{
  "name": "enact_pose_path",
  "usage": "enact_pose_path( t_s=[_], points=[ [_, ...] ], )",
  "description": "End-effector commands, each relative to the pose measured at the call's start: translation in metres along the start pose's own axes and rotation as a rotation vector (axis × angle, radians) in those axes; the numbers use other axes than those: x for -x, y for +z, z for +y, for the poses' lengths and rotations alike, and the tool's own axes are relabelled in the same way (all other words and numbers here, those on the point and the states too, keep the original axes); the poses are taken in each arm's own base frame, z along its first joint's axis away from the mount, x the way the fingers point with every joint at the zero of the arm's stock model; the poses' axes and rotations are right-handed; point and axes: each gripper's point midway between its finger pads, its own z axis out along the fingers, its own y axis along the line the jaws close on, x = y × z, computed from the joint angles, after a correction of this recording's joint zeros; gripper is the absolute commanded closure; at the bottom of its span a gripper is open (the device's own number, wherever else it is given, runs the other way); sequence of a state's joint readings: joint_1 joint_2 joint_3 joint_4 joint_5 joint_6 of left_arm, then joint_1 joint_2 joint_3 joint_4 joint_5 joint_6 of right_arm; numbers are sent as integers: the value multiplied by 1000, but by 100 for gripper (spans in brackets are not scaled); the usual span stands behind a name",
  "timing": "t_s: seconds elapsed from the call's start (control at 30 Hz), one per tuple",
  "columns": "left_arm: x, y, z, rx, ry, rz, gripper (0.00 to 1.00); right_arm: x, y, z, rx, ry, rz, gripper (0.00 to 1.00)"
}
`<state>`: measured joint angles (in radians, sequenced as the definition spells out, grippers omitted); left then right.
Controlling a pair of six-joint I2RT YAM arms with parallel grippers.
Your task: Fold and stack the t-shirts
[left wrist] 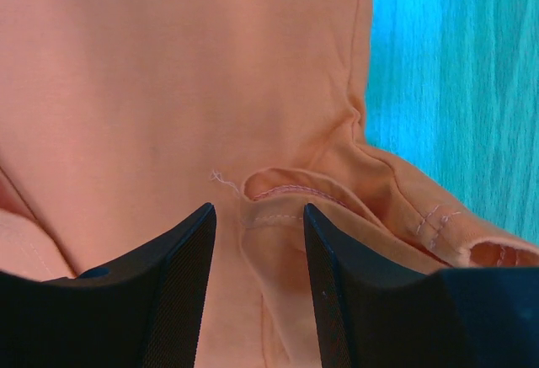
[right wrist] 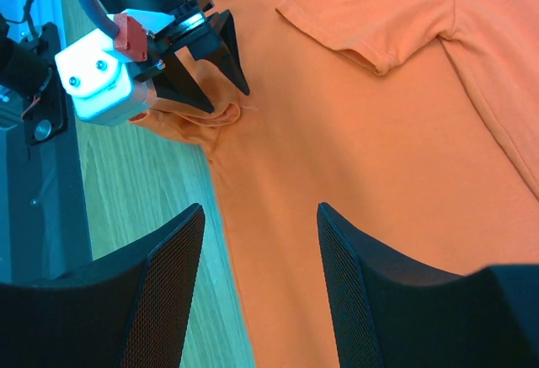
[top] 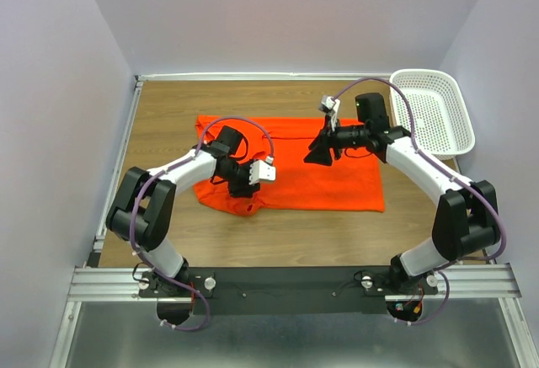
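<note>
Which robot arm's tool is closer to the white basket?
Right. The right tool hovers over the t-shirt, left of the basket; the left tool is down at the t-shirt's near left corner, farther away.

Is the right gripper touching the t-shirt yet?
Apart. In the right wrist view the right gripper hangs open high above the t-shirt, which lies spread far below.

The left arm and the right arm have white shells between bulky black joints, and a purple cable loops along each. A white camera block with a red insert sits behind the left claw. Its black wedge fingers have fine mesh-textured inner faces, as do those of the right claw.
</note>
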<state>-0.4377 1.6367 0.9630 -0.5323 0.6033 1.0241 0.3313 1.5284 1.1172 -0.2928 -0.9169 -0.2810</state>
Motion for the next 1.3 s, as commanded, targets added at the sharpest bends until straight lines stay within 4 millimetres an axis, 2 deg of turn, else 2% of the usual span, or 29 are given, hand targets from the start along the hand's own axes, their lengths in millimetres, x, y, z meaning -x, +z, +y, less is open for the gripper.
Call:
enact_pose_path(
  t_s=[0.0, 0.2, 0.53, 0.73, 0.87, 0.93, 1.03, 1.07, 1.1, 1.23, 1.27],
  points=[
    [13, -8, 10, 14, 52, -19, 46, 5, -9, 12, 35, 10, -21, 36],
    [9, -12, 25, 69, 57, 29, 46, 4, -9, 13, 43, 14, -22, 36],
    [4, 2, 16, 0, 32, 21, 46, 3, -8, 13, 46, 20, -20, 36],
    [5, 10, 17, -36, 20, 13, 51, 4, -10, 13, 44, 18, -25, 36],
    [8, 9, 18, -38, 23, 4, 65, 4, -10, 12, 45, 20, -26, 36],
    [11, 7, 19, -33, 29, -1, 68, 4, -11, 12, 45, 22, -26, 36],
    [15, 3, 18, -31, 34, -14, 80, 5, -11, 12, 44, 21, -28, 36],
    [17, 2, 16, -33, 36, -21, 96, 4, -12, 11, 42, 23, -28, 36],
    [18, 0, 16, -35, 35, -22, 100, 5, -12, 11, 42, 24, -30, 36],
    [31, -10, 16, -13, 58, -49, 100, 5, -14, 9, 35, 23, -34, 36],
    [36, -18, 20, 21, 71, -46, 100, 6, -15, 9, 32, 23, -35, 36]
  ],
)
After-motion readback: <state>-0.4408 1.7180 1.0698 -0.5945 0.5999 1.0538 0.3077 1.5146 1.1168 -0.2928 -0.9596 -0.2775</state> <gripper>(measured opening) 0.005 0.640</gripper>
